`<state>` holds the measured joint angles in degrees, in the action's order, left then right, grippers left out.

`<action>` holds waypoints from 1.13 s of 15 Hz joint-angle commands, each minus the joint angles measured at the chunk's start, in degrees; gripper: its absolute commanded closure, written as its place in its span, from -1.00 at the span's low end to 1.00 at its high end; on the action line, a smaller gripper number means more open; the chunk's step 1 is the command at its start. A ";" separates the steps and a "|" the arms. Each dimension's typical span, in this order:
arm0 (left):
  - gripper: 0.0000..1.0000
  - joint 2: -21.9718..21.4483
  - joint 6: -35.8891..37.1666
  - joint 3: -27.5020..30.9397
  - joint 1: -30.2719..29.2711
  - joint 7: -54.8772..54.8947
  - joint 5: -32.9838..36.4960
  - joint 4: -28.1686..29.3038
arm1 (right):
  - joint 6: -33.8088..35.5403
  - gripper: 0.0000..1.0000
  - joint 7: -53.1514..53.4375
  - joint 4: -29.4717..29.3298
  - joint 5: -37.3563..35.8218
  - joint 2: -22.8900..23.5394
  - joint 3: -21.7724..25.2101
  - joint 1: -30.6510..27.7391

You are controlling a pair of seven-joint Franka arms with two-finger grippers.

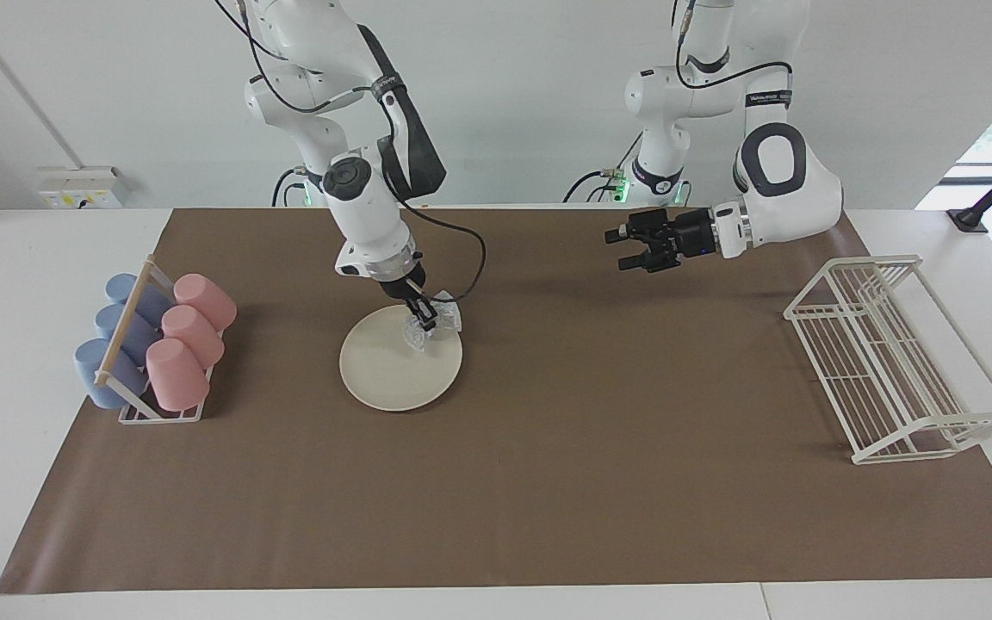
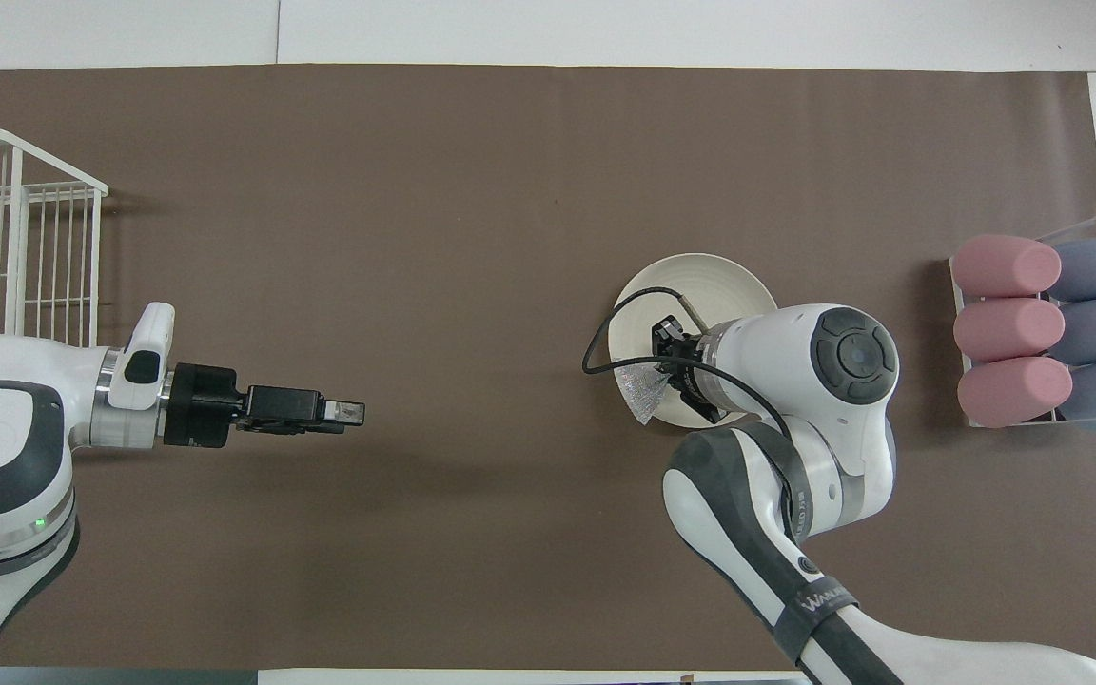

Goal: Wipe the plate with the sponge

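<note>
Now the right gripper [image 1: 424, 320] pinches the sponge [image 1: 437, 325] against the plate [image 1: 393, 370] rim below its fingertips; the left gripper [image 1: 619, 248] hangs spread, empty, over the mat [image 1: 548, 482].

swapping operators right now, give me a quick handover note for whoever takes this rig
Right end effector: shut on the sponge, down at the plate on its edge nearer the robots.
Left end effector: open, empty, in the air over bare mat toward the wire rack, still drawing back.
Plate: flat on the mat beside the cup rack.
Done: sponge gripped and brought to the plate.
Left: wipe across the plate; no visible stroke yet.
</note>
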<state>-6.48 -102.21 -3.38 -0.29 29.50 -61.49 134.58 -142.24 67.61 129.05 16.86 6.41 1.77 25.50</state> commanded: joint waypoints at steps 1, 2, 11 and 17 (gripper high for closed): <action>-1.00 -0.20 -0.97 -0.22 -3.04 0.56 8.03 -0.89 | -3.22 1.00 -2.92 1.55 -0.42 1.67 -0.62 -1.15; -1.00 -0.20 -1.06 -0.22 -3.66 0.38 10.32 -1.51 | -3.22 1.00 -3.80 1.73 -0.42 1.67 -0.62 -1.67; -1.00 -0.02 -1.14 -0.22 -5.43 -3.13 19.65 -4.68 | -7.09 1.00 -21.37 2.52 -0.42 2.90 -0.62 -9.32; -1.00 -0.02 -2.11 -0.31 -4.81 -4.54 20.01 -5.29 | -6.92 1.00 -12.72 3.04 -0.07 2.55 -0.80 -5.48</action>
<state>-6.48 -103.10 -3.63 -5.54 26.29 -42.94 129.81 -147.73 49.69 130.82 16.88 9.00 1.53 17.68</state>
